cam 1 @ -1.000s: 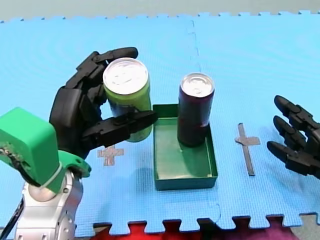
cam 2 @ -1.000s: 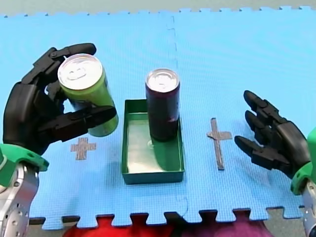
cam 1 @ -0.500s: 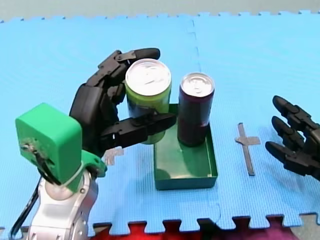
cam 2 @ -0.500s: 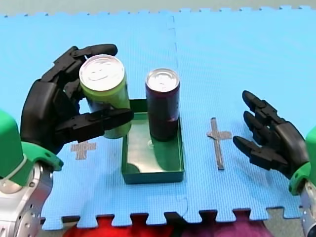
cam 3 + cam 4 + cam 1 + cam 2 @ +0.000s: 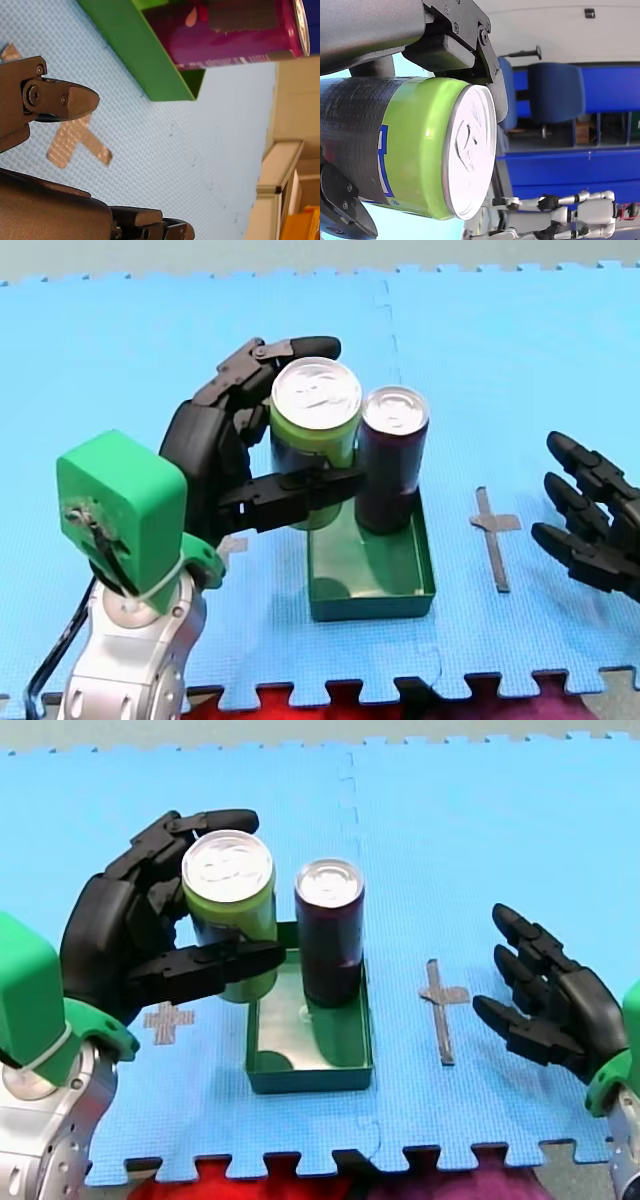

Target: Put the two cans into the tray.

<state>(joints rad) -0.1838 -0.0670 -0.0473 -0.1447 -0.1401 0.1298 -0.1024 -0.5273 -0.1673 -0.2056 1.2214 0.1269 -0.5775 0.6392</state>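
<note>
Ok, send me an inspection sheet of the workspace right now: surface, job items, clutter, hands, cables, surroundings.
Surface: blue foam mat with two grey tape crosses.
Job's things: purple can upright inside the green tray, far end; green can held at the tray's far left corner, close beside the purple can.
Clutter: nothing seen.
Hands: left hand shut on the green can; right hand open, at the right.
Cables: black cable by the left forearm.
Surroundings: a blue chair and another humanoid robot in the second wrist view.
</note>
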